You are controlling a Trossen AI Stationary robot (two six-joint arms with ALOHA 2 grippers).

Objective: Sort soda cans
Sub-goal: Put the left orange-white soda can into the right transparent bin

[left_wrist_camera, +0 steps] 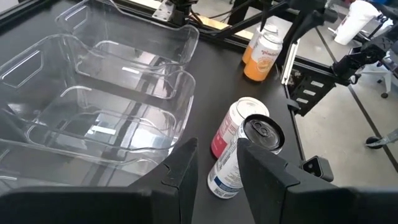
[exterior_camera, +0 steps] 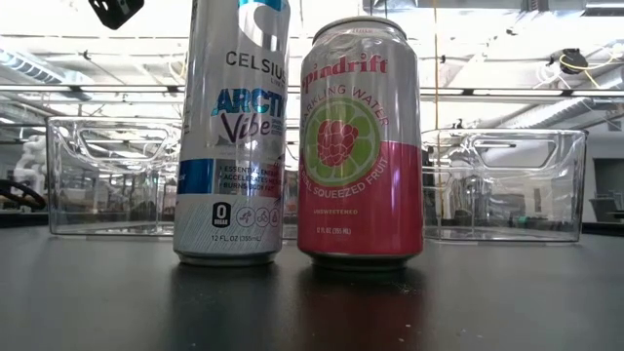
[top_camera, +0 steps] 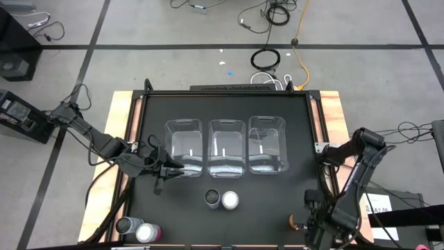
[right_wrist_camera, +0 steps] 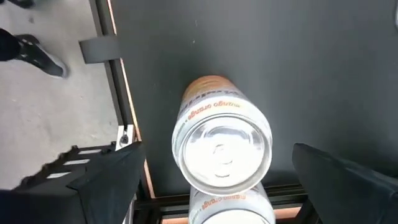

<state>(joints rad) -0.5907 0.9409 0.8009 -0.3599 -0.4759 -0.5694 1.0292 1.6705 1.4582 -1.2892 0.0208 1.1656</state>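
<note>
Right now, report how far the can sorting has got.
Nothing looks sorted: the three clear bins appear empty. In hand: the right hand is open around the orange cans at the table's near right edge; the left hand is open, near the left bin. Left: the grey can and pink can mid-table, two more cans near left.

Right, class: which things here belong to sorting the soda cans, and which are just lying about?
Job: centre silver can, centre pink can, two left-corner cans, two orange cans under the right gripper, three clear bins, left gripper beside them.
Lying about: floor cables, white cup.
</note>
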